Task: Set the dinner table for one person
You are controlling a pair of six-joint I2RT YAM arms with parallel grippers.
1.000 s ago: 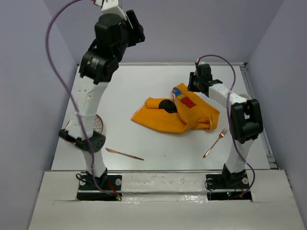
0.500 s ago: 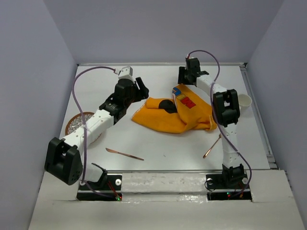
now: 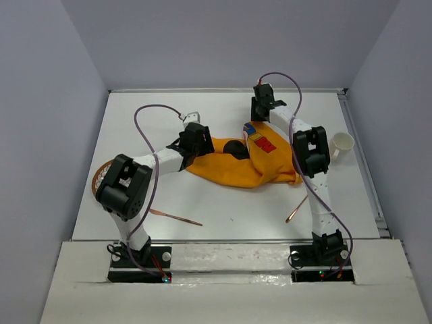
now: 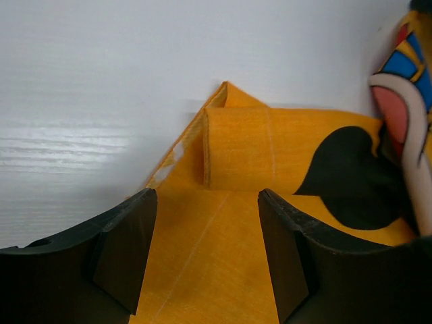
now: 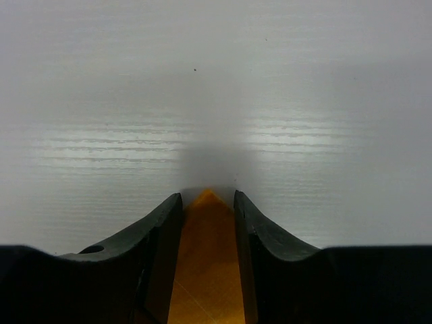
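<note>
Across the worktop, in the view from above, an orange cloth mat is seen lying crumpled between the two sets of jaws. The left jaws are set at its left corner and the right jaws at its far corner, judged to be placed so that the mat can be pulled flat before anything is laid on it. A white cup is seen well to the right of the right jaws. A fork and a knife lie on the near side of both, clear of the mat. A round patterned disc is half hidden under the left elbow. Nothing is seen blocking either corner.

Over the left wrist, the jaws are shown spread wide and released. The mat's folded-over corner lies just ahead of them, with flat cloth beneath and between them, and bare worktop beyond.

Over the right wrist, the pointed tip of the mat is seen between the narrowly set jaws. Whether it is pinched cannot be told. Only bare worktop is shown ahead.
</note>
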